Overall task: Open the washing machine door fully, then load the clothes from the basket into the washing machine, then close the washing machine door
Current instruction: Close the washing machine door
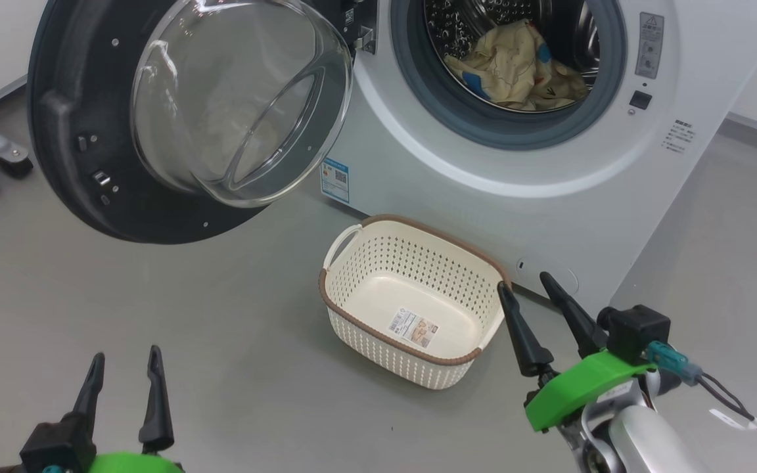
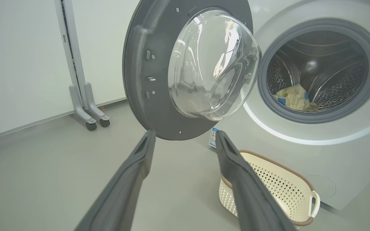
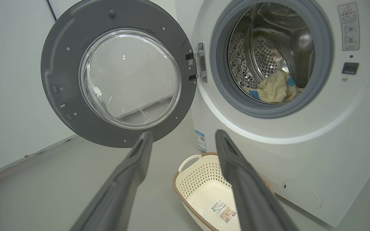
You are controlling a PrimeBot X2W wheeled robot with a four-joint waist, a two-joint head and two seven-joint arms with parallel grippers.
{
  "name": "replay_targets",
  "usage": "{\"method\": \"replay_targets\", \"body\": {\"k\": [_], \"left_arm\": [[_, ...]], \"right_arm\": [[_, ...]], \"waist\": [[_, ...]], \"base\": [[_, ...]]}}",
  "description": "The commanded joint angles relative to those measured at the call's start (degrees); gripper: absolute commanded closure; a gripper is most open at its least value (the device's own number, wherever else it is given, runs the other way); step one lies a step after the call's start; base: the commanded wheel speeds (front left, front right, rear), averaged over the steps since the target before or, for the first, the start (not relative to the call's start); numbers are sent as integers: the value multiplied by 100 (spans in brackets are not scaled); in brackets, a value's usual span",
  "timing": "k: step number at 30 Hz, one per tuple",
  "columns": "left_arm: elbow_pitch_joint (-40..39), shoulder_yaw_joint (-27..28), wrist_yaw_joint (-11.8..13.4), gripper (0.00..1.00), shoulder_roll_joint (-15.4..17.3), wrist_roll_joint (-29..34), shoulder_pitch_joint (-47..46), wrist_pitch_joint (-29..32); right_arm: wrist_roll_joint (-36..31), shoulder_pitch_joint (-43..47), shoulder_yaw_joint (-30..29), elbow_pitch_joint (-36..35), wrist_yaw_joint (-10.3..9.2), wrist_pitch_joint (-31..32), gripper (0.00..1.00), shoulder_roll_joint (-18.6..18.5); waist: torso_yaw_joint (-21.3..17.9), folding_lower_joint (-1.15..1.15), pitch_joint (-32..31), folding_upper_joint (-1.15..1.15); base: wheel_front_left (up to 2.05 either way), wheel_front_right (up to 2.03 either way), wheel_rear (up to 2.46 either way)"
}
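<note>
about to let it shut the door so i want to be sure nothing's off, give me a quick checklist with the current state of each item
1. Clothes fully inside the washing machine, nothing draped over the grey door seal: ok, as far as it shows.
2. Basket emptied: ok, only its label on the bottom.
3. Washing machine door swung wide and free to close: ok; the basket stands on the floor, lower than the door.
4. Left gripper open and empty: ok.
5. Right gripper open and empty: ok.
6. A gripper placed against the door to push it: not ok, both hang clear of it.
</note>
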Motion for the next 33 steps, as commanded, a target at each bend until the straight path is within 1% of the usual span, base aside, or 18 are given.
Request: {"method": "replay_targets", "body": {"k": [1, 14, 33], "left_arm": [[-175, 196, 9, 0, 146, 8, -235, -2], [-96, 87, 14, 0, 133, 7, -329, 29], [-52, 147, 39, 0, 176, -109, -330, -42]], "right_arm": [[36, -197, 22, -161, 58, -105, 0, -31], [9, -46, -117, -211, 58, -139, 0, -31], [-18, -29, -104, -248, 58, -133, 0, -31]], "waist": [[-5, 0, -8, 0], [-18, 0, -34, 0], [37, 0, 42, 0]], "base": [[0, 0, 0], [0, 0, 0], [0, 0, 0]]}}
